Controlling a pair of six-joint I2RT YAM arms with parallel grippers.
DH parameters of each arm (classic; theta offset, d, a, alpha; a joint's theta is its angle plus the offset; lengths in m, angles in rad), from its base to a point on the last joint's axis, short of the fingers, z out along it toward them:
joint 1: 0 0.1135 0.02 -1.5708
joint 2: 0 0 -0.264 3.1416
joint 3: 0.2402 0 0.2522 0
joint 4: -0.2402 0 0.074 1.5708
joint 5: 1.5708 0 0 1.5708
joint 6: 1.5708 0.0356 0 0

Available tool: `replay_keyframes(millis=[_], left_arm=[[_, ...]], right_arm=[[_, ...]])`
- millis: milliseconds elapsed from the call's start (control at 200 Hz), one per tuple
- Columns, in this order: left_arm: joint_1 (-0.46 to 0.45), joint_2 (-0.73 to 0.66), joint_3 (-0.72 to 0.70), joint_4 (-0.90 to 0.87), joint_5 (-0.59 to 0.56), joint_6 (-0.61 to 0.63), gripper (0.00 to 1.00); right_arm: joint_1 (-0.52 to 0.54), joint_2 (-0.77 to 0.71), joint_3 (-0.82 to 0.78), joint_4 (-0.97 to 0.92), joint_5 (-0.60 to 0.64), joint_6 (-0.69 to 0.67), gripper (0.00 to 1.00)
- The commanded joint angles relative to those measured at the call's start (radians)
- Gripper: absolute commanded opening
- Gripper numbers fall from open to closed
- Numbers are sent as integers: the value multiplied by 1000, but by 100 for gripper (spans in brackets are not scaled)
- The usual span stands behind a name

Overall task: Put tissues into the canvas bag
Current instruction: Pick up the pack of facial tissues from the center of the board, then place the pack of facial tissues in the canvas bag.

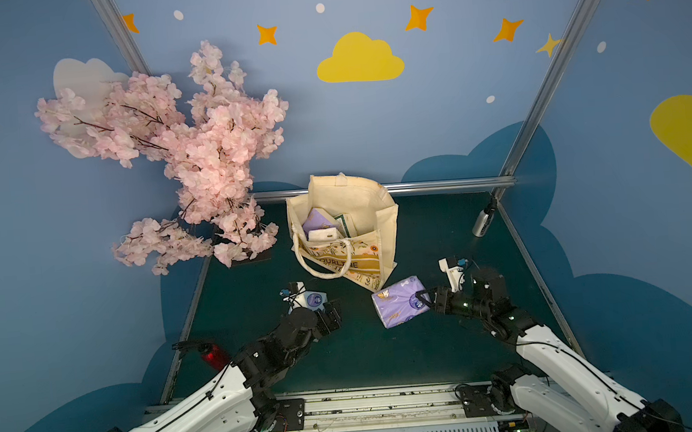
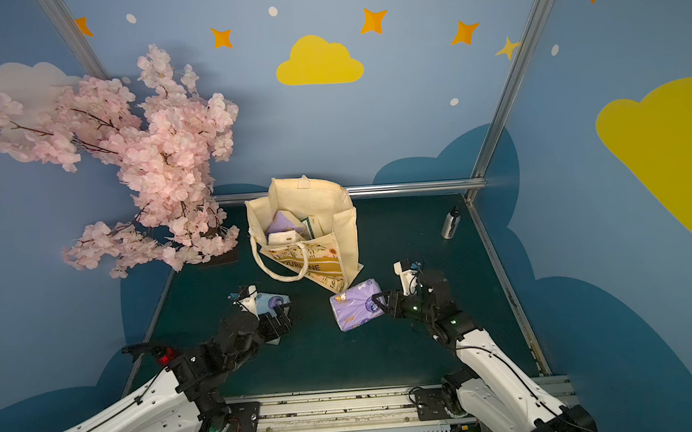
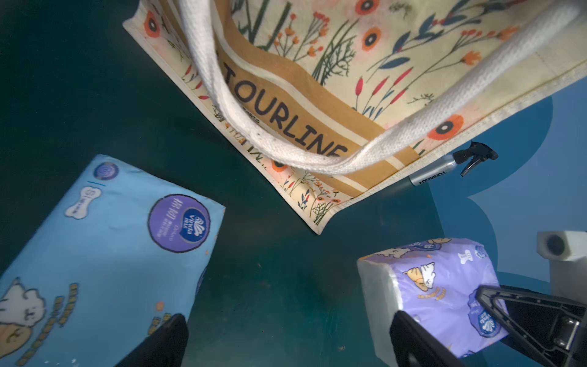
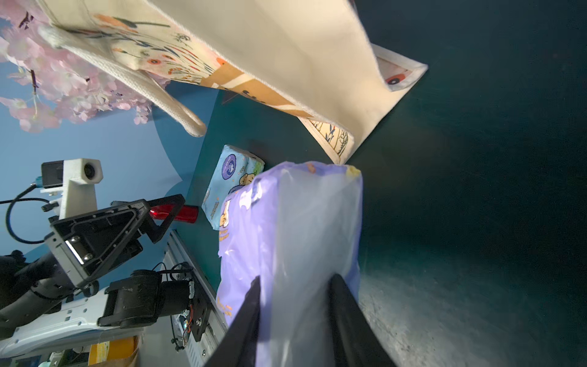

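Purple tissue pack (image 1: 400, 307) hangs in the right gripper (image 4: 297, 279), whose jaws are clamped tight on the clear wrap at one end. Just past the pack's far end sits the lower corner of the canvas bag (image 1: 382, 223), which stands open-mouthed beyond both grippers. The bag's front handle (image 1: 319, 269) droops over the mustard lettered band on the side facing the tools. A second purple pack (image 1: 315, 221) and a white pack (image 1: 324, 234) lie inside the bag.

The left gripper (image 3: 286, 321) is spread wide with nothing between its jaws. A light blue pack (image 3: 104, 254) lies on the table (image 1: 387, 347) right beside one finger; whether they touch I cannot tell. A silver spray bottle (image 1: 482, 224) stands well beyond the right gripper by the table's far corner. A red bottle (image 1: 214, 355) lies behind the left gripper, beside its arm. A pink blossom tree (image 1: 190, 153) rises beyond the left gripper, next to the bag.

The held pack is a soft lilac brick printed with cartoon animals, a bone and a round brand badge, and white tissue shows at its end.
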Motion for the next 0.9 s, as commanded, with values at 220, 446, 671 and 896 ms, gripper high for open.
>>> replay_keyframes(millis=[220,446,671,896], left_arm=[[61,-39,49,-147,-26,70,99],[132,-68,58,-183,-4,86,100],[190,-72,39,-220,-15,69,99],[245,-73,2,-216,-4,38,99]], right_arm=[[-106,-60,154,-112,-104,-33,33],[-163,-58,308,-147,-177,-35,33],[-171,-33,461,-163,-212,-35,33],[-158,117,587,-36,-272,9,32]])
